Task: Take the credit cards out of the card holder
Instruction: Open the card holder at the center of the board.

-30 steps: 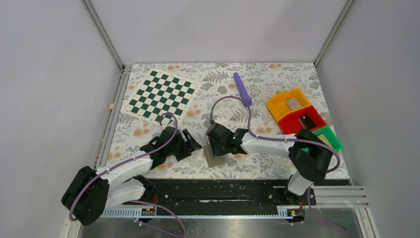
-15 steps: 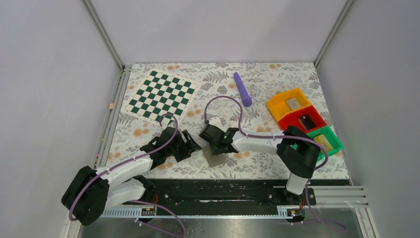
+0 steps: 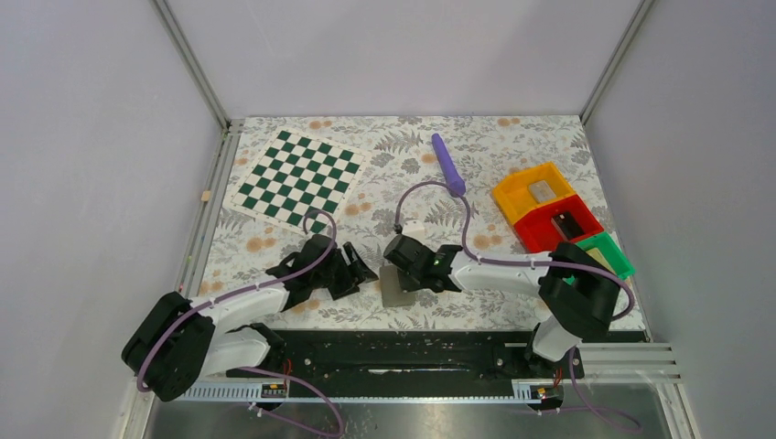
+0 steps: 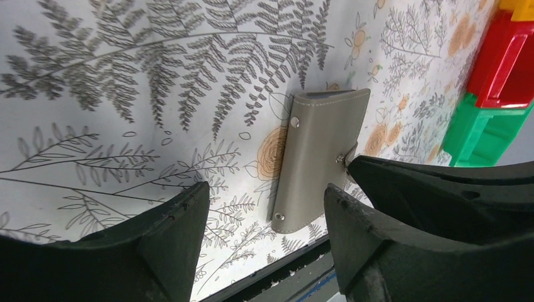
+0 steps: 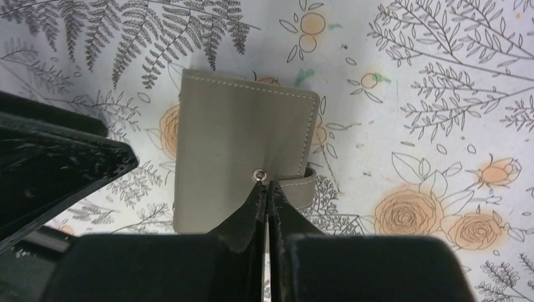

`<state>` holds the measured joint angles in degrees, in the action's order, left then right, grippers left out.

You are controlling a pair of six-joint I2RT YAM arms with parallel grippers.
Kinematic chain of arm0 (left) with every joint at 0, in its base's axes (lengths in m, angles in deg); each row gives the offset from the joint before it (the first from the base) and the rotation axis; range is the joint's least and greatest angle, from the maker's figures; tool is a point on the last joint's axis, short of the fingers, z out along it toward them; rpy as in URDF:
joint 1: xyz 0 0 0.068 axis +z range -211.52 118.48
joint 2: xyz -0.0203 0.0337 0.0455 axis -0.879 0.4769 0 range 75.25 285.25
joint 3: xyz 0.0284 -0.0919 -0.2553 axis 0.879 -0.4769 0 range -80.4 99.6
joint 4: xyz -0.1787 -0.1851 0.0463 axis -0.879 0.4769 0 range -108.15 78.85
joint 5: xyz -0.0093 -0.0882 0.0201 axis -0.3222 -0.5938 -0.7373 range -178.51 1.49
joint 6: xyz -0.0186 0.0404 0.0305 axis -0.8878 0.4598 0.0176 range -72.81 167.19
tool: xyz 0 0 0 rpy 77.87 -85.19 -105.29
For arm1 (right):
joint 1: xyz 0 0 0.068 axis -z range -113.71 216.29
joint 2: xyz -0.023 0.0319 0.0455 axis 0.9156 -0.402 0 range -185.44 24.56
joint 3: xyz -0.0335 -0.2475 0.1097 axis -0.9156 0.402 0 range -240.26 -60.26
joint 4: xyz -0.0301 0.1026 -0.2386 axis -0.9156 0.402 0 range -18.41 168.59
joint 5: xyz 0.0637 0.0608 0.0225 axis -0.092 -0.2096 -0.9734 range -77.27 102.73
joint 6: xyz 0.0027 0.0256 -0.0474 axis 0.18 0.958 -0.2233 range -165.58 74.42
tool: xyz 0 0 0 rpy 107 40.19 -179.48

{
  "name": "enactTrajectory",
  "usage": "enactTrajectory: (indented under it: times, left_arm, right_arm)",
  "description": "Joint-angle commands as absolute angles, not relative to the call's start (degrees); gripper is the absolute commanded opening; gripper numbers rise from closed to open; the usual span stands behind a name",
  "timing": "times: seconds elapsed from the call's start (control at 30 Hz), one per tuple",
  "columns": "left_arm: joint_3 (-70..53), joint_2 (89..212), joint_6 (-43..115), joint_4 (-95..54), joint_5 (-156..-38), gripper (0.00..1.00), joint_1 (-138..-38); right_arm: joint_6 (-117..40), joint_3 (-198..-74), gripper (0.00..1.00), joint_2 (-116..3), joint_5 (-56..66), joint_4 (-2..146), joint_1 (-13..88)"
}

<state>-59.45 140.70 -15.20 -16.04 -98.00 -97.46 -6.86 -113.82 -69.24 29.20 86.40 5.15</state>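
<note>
The grey card holder (image 3: 397, 289) lies shut and flat on the floral table near its front edge. It also shows in the left wrist view (image 4: 318, 157) and the right wrist view (image 5: 239, 145). My right gripper (image 3: 404, 273) is shut, and its fingertips (image 5: 265, 184) rest against the holder's snap and strap at the right edge. My left gripper (image 3: 362, 271) is open and empty, low over the table just left of the holder (image 4: 264, 192). No credit cards show; the holder is closed.
A chessboard mat (image 3: 300, 176) lies at the back left and a purple stick (image 3: 448, 165) at the back middle. Yellow (image 3: 522, 187), red (image 3: 540, 229) and green (image 3: 615, 261) bins stand at the right, holding small items. The black front rail (image 3: 412, 352) lies just in front of the holder.
My left gripper has moved right, closer to the holder. My right gripper swung left and came back to the holder's strap. The holder has turned slightly clockwise.
</note>
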Motion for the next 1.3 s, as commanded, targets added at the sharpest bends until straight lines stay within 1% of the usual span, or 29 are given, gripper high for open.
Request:
enactTrajectory:
  times: [0.0,0.17,0.23,0.37,0.53,0.63,0.73,0.77,0.83,1.07,1.27]
  left_arm:
    - [-58.99,142.38,-14.04,-19.47,-100.09,0.66,-98.85]
    - [-56.66,142.66,-11.82,-18.31,-99.84,0.66,-99.95]
    - [-54.94,143.10,-10.50,-15.29,-98.59,0.66,-100.87]
    - [-52.27,143.41,-8.21,-11.27,-96.32,0.68,-102.33]
    - [-49.28,143.39,-6.30,-8.06,-93.10,0.79,-104.89]
    - [-48.00,144.03,-5.61,-8.43,-92.94,0.83,-105.96]
    - [-47.20,144.81,-5.00,-10.33,-94.36,0.87,-106.83]
    - [-47.04,145.04,-4.97,-10.94,-94.70,0.90,-107.10]
    - [-46.54,145.90,-5.10,-11.68,-94.69,0.93,-107.50]
    - [-45.44,148.53,-5.22,-12.25,-94.76,0.91,-108.17]
    - [-45.03,145.66,-6.07,-11.81,-93.65,0.92,-108.82]
  right_arm:
    - [-3.44,-111.73,0.00,-63.20,27.98,84.40,4.91]
    - [-2.11,-108.76,0.00,-58.22,23.85,81.04,7.82]
    - [-1.68,-107.13,0.00,-56.52,21.49,79.62,9.56]
    - [-1.08,-103.73,0.00,-52.11,19.83,76.97,11.20]
    - [1.65,-101.06,0.00,-46.22,19.13,74.57,11.36]
    - [3.49,-99.42,0.00,-43.14,18.73,72.58,11.36]
    - [3.95,-99.06,0.00,-42.21,18.09,72.16,11.37]
    - [3.86,-99.07,0.00,-42.21,17.95,72.15,11.36]
    - [3.66,-98.99,0.00,-42.23,18.01,72.15,11.36]
    - [3.56,-98.79,0.00,-42.42,17.55,72.18,11.34]
    - [3.78,-98.25,0.00,-41.69,17.79,72.20,11.36]
